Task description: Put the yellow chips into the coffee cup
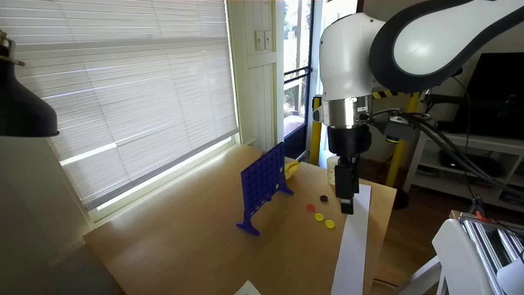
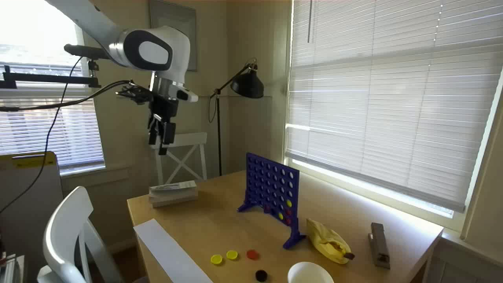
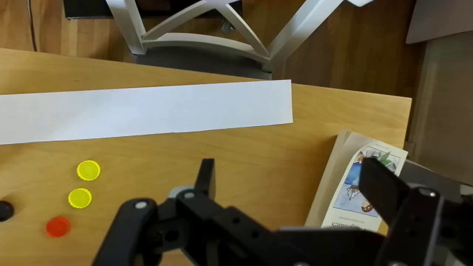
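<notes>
Two yellow chips lie flat on the table, close together; both exterior views show them [image 1: 319, 216] [image 2: 216, 259], and so does the wrist view [image 3: 88, 170] [image 3: 80, 198]. The pale coffee cup [image 2: 308, 273] stands at the bottom edge of an exterior view, cut off by the frame. It also shows partly behind the gripper in an exterior view [image 1: 331, 171]; it is out of the wrist view. My gripper [image 3: 288, 162] is open and empty, fingers pointing down, high above the table. In the wrist view the chips lie to the left of the jaws.
A blue upright rack [image 2: 271, 188] holding a few discs stands near the chips. A red disc [image 3: 57, 227] and black disc [image 3: 5, 211] lie beside them. White paper [image 3: 147, 111], a book [image 3: 354, 184], a yellow banana-like item [image 2: 328, 241] and a stapler [image 2: 379, 245] are on the table.
</notes>
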You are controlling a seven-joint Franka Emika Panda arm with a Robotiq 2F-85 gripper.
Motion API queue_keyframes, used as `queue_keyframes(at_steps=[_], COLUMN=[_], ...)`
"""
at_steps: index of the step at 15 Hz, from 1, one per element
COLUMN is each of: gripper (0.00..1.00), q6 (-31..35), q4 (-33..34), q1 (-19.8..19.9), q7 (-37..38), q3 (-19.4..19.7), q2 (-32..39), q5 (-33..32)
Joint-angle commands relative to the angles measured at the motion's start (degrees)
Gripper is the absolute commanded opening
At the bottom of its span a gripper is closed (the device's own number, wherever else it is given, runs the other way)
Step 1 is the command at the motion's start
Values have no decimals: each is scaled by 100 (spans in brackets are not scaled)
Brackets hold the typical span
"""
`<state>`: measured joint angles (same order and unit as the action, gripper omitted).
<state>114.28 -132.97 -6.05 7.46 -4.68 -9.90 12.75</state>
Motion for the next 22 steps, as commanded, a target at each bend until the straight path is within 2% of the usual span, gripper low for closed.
queue_keyframes(at_steps=[1, 18, 19, 22], gripper=[100, 100, 100, 100], q6=[-11, -11, 74, 877], q4=[7, 7, 132, 237], q1=[31, 31, 91, 311], q7=[-4, -4, -1, 205], q3=[-28, -28, 45, 193], q2=[0, 0, 192, 720], q5=[3, 3, 96, 12])
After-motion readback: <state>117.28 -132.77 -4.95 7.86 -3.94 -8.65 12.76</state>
